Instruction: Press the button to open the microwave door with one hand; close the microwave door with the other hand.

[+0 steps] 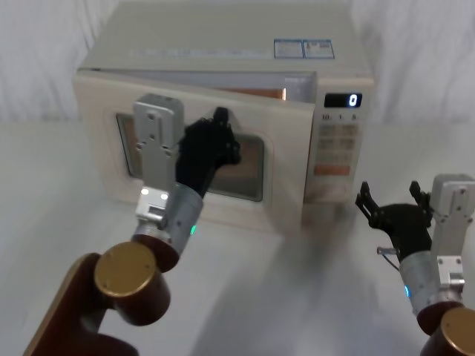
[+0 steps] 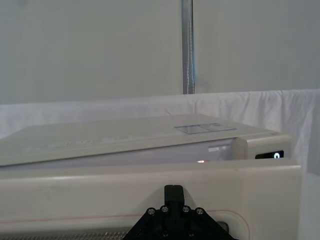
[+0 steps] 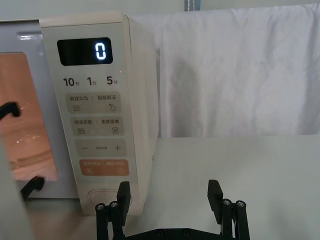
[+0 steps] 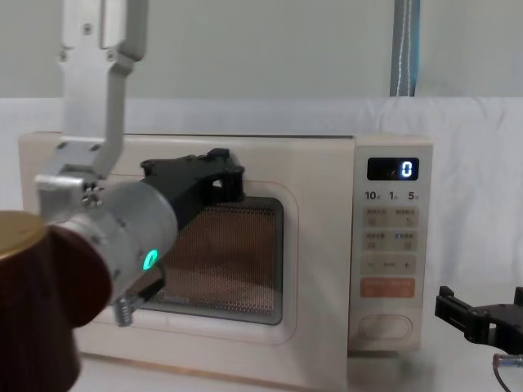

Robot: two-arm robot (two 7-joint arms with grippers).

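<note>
Biggest thing on my feeds is the cream microwave [image 1: 223, 52] sitting on the white-covered table [image 1: 297, 289], white cloth hanging behind it. The microwave door [image 1: 289, 170] is ajar, swung out a bit on its right edge, hinge side on the left, and I can see the lit orange cavity through the gap at the top and from the right wrist cam. Left arm is up in front of the door, and the left gripper [image 1: 219, 137] is right against the dark glass window near its upper middle. I can't tell if its fingers are spread or pinched, they're just a black lump from every angle I've got. Right gripper [image 1: 393, 211] hangs low over the table, in front of the control panel [image 4: 391, 245] and a bit to its right, fingers spread apart with nothing between them. Display [image 3: 85, 51] reads 0. The button [image 4: 386, 327] sits at the bottom of the panel, under the orange key [image 4: 387, 287], untouched.
</note>
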